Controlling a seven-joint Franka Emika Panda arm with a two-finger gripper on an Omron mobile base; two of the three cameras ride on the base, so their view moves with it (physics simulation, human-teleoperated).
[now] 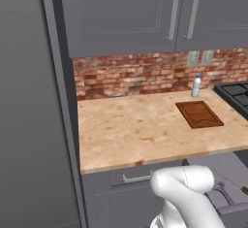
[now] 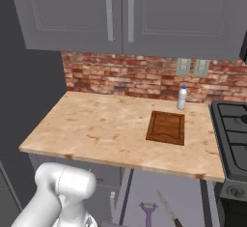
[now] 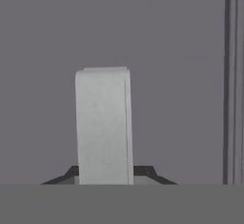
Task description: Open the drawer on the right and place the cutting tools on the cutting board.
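Hand view: my gripper [image 3: 104, 178] is clamped on the slim silver bar handle [image 3: 103, 123] of the wide grey drawer [image 2: 159, 192], pulled open below the bench [image 2: 96, 124]; base views: lilac-handled tool [image 2: 147, 211] inside, reddish-brown cutting board [image 2: 166, 127] on top.

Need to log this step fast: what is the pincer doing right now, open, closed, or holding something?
Pincer: closed on the drawer's silver bar handle, seen in the hand view; the drawer is already pulled open.
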